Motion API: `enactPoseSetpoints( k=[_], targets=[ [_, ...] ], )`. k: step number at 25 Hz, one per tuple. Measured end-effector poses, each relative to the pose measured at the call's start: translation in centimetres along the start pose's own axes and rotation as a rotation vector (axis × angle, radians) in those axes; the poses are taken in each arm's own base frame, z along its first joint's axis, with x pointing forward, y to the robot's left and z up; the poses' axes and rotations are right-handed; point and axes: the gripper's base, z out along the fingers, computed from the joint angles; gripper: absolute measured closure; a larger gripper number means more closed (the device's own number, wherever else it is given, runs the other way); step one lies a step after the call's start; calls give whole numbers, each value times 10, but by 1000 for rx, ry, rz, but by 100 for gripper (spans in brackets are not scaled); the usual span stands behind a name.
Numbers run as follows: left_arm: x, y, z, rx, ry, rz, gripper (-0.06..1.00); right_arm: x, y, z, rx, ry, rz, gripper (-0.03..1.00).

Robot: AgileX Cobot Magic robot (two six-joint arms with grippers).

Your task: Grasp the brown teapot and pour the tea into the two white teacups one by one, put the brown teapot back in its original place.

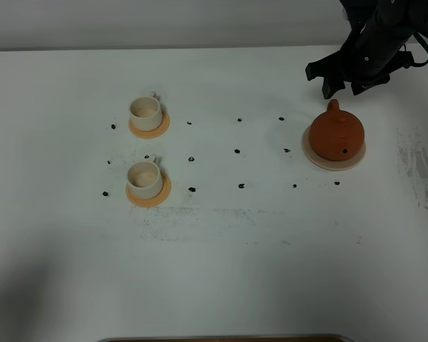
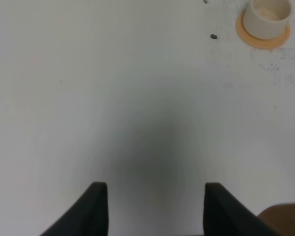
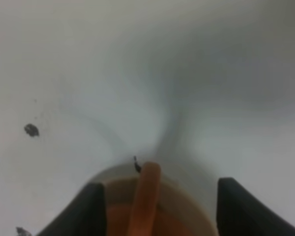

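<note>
The brown teapot [image 1: 336, 134] (squat, reddish clay) sits upright on its cream saucer [image 1: 334, 166] toward the desk's far right. The farther teacup [image 1: 145, 112] and nearer teacup [image 1: 144, 179], both white, stand upright left of middle.

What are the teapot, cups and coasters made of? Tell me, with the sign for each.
Teapot: looks like unglazed clay, matte reddish-brown with no shine.
Cups: probably glazed ceramic, with smooth off-white walls; plastic cannot be ruled out.
Coasters: flat matte orange discs, perhaps wood or cork; the look leaves it open.
</note>
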Motion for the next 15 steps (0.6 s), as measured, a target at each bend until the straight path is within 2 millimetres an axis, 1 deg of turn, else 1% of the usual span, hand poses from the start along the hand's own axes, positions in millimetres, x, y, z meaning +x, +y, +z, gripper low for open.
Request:
enactPoseSetpoints(
  k=[7,9,12,15],
  targets=[
    [0,0,0,-1,0,0,48,-1,3,0,-32,-6,20,46],
    [0,1,0,-6,0,3,48,0,3,4,-33,1,21,46],
    [0,1,0,-6,0,3,48,3,2,19,-36,30,24,46],
    [0,1,0,-11,0,6,48,5,1,27,-37,44,22,46]
  ],
)
